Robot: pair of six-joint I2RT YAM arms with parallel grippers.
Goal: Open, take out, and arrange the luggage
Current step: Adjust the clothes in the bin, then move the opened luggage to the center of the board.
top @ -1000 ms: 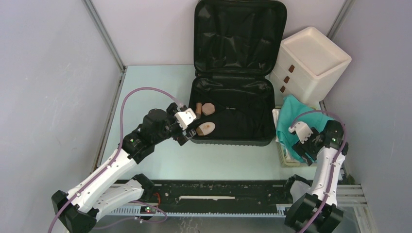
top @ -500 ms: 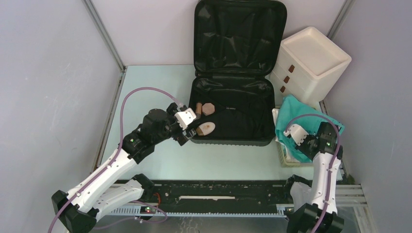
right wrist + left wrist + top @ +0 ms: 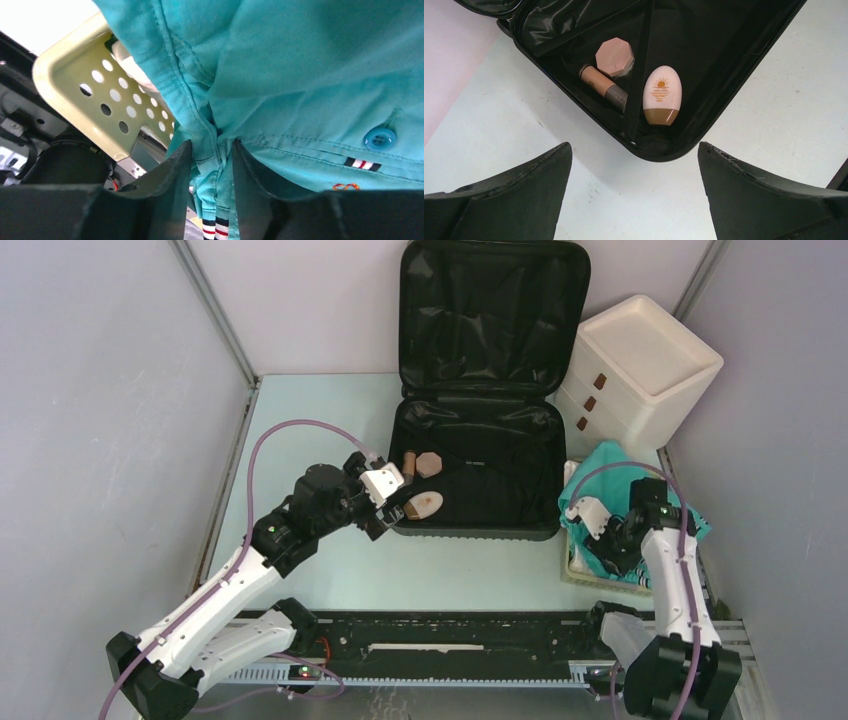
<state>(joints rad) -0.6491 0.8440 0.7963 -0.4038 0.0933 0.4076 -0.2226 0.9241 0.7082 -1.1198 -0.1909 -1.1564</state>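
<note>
Most of the pale green table (image 3: 320, 440) shows bare in front of the luggage (image 3: 490, 390), which lies at the table's back centre with its lid standing upright against the rear wall and its black-lined base flat on the table. Just right of it stands a white three-drawer box (image 3: 640, 375). In front of that box a teal shirt (image 3: 610, 470) is draped over a pale yellow basket (image 3: 585, 575) with a perforated wall (the right wrist view shows a button and a striped tag on the cloth).

One arm works at each side. The right gripper (image 3: 600, 530) is over the basket, its fingers drawn close together with a fold of the shirt's seam pinched between them. The left gripper (image 3: 385, 502) hovers at the luggage's near left corner, fingers spread wide and holding nothing.

Three small items lie in that corner of the base, on both sides of a black strap: a cream egg-shaped bottle (image 3: 662, 95) with a brown cap, an octagonal pink compact (image 3: 614, 58), and a slim brown tube (image 3: 603, 86) touching the compact.
</note>
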